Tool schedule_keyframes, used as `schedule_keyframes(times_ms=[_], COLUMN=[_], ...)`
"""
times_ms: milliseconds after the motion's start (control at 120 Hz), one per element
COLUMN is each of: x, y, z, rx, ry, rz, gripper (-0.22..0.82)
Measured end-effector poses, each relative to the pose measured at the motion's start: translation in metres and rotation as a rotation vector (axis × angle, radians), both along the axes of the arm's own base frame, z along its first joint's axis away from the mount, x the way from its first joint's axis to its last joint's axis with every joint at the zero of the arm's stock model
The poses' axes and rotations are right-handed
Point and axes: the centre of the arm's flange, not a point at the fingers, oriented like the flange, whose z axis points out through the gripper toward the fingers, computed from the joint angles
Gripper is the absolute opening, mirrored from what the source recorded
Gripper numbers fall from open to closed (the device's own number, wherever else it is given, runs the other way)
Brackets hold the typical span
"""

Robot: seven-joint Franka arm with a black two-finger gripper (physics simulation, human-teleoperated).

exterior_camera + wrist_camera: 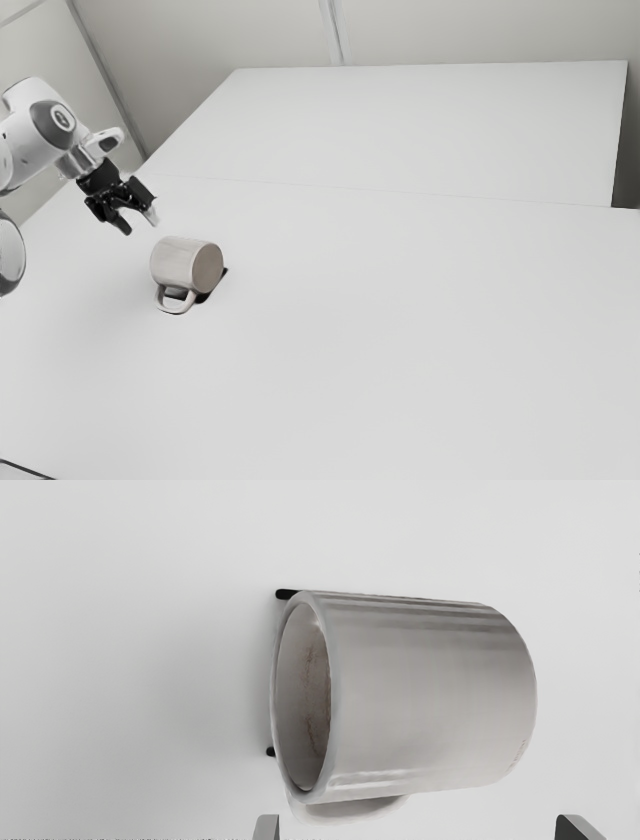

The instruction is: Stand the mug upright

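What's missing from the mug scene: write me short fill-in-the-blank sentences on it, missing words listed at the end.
The mug lies on its ____ on the table. The faint stains inside it are ____ in colour. The curved loop joined to its outer wall is its ____. The gripper is not shut but ____.

Missing words: side; brown; handle; open.

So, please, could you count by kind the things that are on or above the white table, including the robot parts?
Grey-beige, cylindrical, ceramic-looking mug, lying on its side: 1
White, rounded, hard-shelled robot arm: 1
Black, two-finger, hard-looking hand, open: 1
Total: 3
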Motion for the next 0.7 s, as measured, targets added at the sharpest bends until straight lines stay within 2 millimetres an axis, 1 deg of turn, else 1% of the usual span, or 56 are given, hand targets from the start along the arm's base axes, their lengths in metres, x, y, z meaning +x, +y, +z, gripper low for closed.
schedule_keyframes(times_ms=[92,183,258,375,517,592,658,700], x=[-0.004,-0.004,0.004,0.005,0.009,0.008,0.008,0.008], y=[0.026,0.037,0.035,0.035,0.026,0.022,0.02,0.02], z=[-0.02,-0.042,-0.06,-0.083,-0.098,-0.105,-0.107,-0.106], rx=[-0.094,-0.206,-0.287,-0.415,-0.529,-0.572,-0.593,-0.601], ry=[0.016,0.021,0.019,-0.009,-0.059,-0.076,-0.09,-0.098], rz=[0.0,-0.013,-0.037,-0.04,-0.037,-0.028,-0.026,-0.027], gripper=[0.6,0.6,0.6,0.6,0.6,0.6,0.59,0.56])
